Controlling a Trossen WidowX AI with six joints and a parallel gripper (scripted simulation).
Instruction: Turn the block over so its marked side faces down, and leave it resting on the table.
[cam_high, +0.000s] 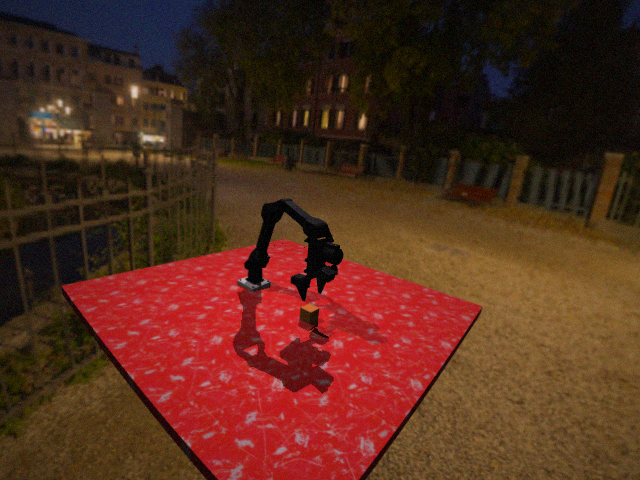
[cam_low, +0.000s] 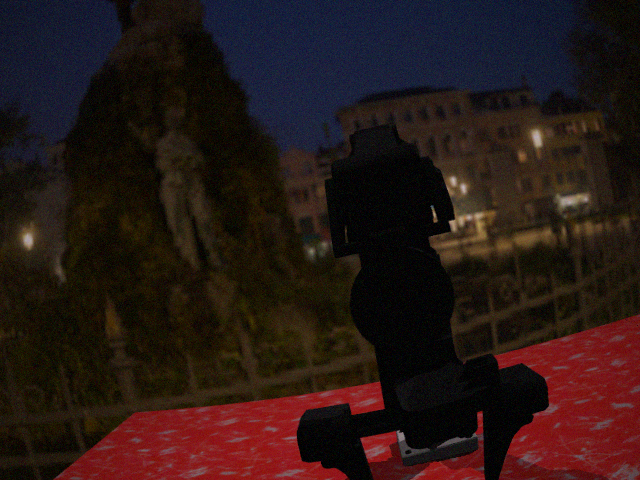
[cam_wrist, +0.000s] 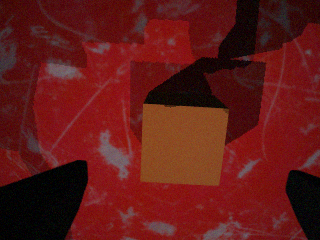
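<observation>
- On the tabletop, inward from its far corner and well clear of every edge in the top view, the block rests flat, which gives it a steady start for turning.
- The base sits near the edge joining the far and left corners, and the arm arches inward from there, likely so that it can reach down from above.
- The gripper points down above the block, its fingers spread wide with nothing between them. The width leaves room on both sides of the block, presumably for a grasp across two opposite faces.
- In the wrist view the block's plain orange top shows between the fingertips, a little nearer one than the other. It sits slightly askew, so a small correction may help both pads meet it evenly.
- No mark can be made out on the faces in sight, so which side must go down cannot be told from here.
- The work seems to be at the approach. Next calls for lowering around the block, closing, then lifting and rolling it. A shallow or off-centre grip could let it slip or tip only partway over.
</observation>
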